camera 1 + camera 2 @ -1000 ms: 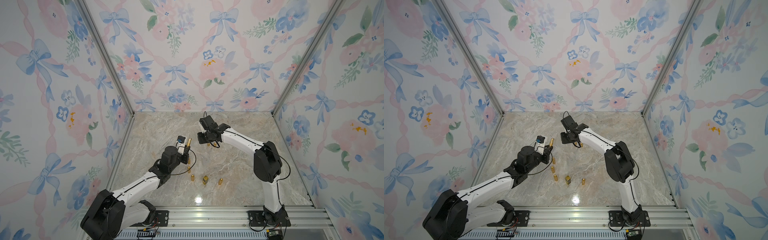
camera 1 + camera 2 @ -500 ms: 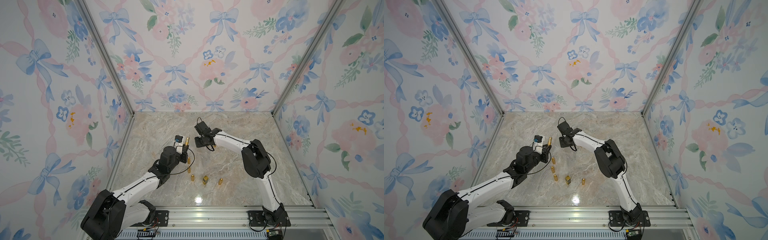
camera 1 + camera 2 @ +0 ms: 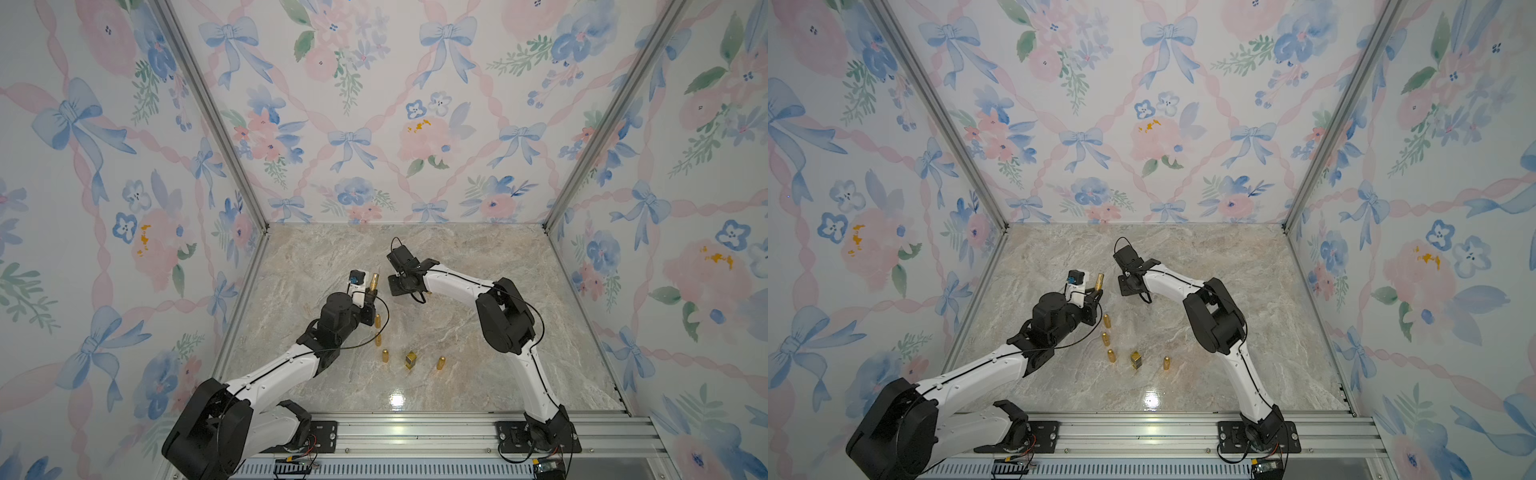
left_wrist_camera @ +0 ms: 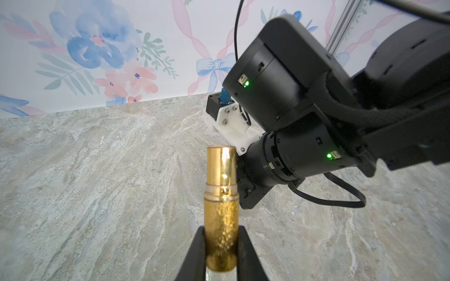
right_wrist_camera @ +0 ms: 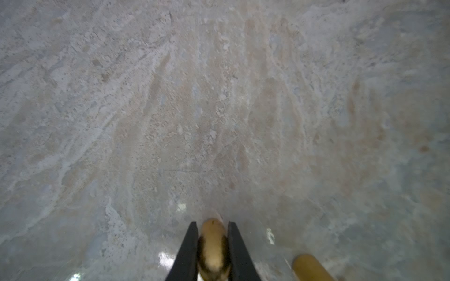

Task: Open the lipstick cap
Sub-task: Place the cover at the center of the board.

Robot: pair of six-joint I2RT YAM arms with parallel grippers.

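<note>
Left pincer clamping gold lipstick, right pincer clamping cap

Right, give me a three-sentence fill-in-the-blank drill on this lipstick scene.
1. The left gripper is ____ on the gold lipstick.
2. The gold cap is ____ the lipstick, clamped in the right gripper.
3. One gold case on the marble table is ____, unlike the rounded ones beside it.
Missing words: shut; off; square.
</note>
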